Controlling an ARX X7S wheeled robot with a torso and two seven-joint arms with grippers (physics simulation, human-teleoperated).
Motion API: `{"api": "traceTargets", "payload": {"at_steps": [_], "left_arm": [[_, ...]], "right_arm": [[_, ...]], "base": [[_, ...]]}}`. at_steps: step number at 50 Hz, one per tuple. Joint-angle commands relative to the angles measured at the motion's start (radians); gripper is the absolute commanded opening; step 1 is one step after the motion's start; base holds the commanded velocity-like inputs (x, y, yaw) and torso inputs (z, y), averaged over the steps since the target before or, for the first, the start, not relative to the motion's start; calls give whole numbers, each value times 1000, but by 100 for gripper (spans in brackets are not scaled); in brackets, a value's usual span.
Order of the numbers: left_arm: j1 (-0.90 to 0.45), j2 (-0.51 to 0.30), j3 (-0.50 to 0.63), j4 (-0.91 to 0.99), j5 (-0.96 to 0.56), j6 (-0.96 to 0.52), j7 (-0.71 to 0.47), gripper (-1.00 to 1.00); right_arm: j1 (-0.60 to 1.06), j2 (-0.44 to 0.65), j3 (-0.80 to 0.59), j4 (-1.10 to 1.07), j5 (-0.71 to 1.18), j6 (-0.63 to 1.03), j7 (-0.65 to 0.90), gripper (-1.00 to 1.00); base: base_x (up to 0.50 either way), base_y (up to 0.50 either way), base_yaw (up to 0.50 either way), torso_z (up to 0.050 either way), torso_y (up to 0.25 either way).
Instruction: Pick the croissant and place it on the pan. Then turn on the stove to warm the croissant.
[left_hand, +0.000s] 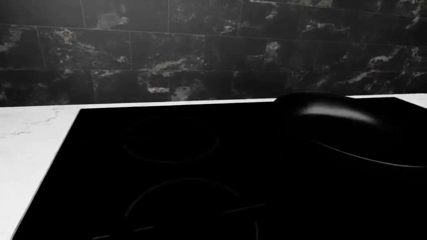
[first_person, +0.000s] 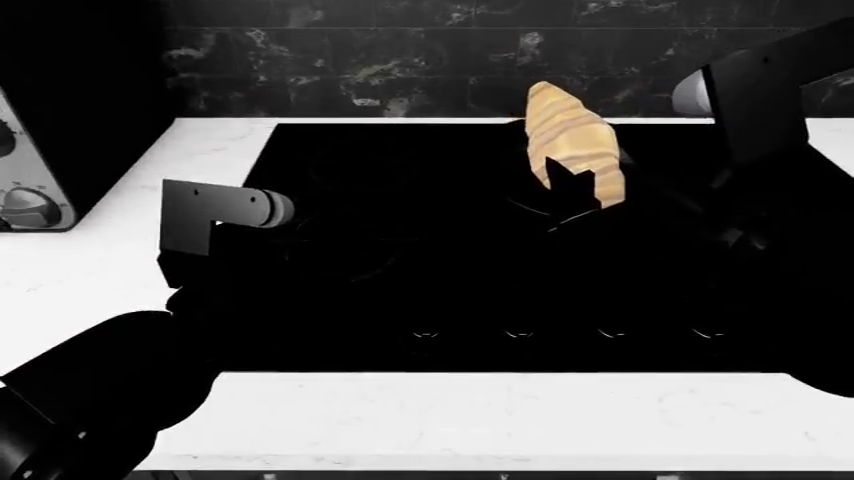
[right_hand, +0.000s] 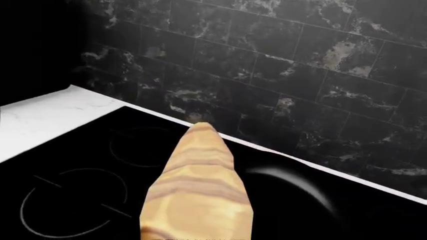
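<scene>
The golden-brown striped croissant (first_person: 567, 140) hangs in the air over the back right of the black glass stove (first_person: 387, 290), held in my right gripper (first_person: 575, 188), which is shut on it. In the right wrist view the croissant (right_hand: 200, 190) fills the foreground, pointing away above the glossy black pan (right_hand: 297, 187). The pan (left_hand: 333, 117) also shows in the left wrist view, at the stove's (left_hand: 167, 150) back. It is hard to make out in the head view. My left arm (first_person: 220, 215) reaches over the stove's left side; its jaws are lost against the black glass.
White countertop (first_person: 467, 415) surrounds the stove. A row of touch-control marks (first_person: 561, 333) runs along the stove's near edge. A dark appliance with knobs (first_person: 27, 195) stands at the far left. A black marble tile wall (first_person: 400, 60) closes the back.
</scene>
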Motion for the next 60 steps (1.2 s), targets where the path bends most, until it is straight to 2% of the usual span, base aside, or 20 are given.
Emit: {"api": "traceTargets", "payload": {"at_steps": [1,8,22,30,48,60], "left_arm": [[-1,0,11,1,1,2,-2,100],[-2,-1,13,-1,-1,3,-3,100],[-1,-3,15,-4,-7,6,-5,100],[-4,-3,20,-18,-5,15,3,100],[-19,0,42,-40,7,26,6,100],[-33,5,48,-43,4,21,-3,100]], "right_arm": [[-8,15,12,-12,-15,-2,7,-100],[-13,16,14,-17,-21,-12,-6,-100],[-5,18,13,-9,-19,-13,-3,-100],[31,26,4,68,1,20,-18,-100],[146,9,-60,251,-109,69,-185,-100],[217,-40,-140,449,-286,12,-381,-100]], "base": [[312,0,0,0,0],[443,1,0,0,0],[0,0,0,0,1],[0,0,0,0,0],[0,0,0,0,0],[0,0,0,0,1]]}}
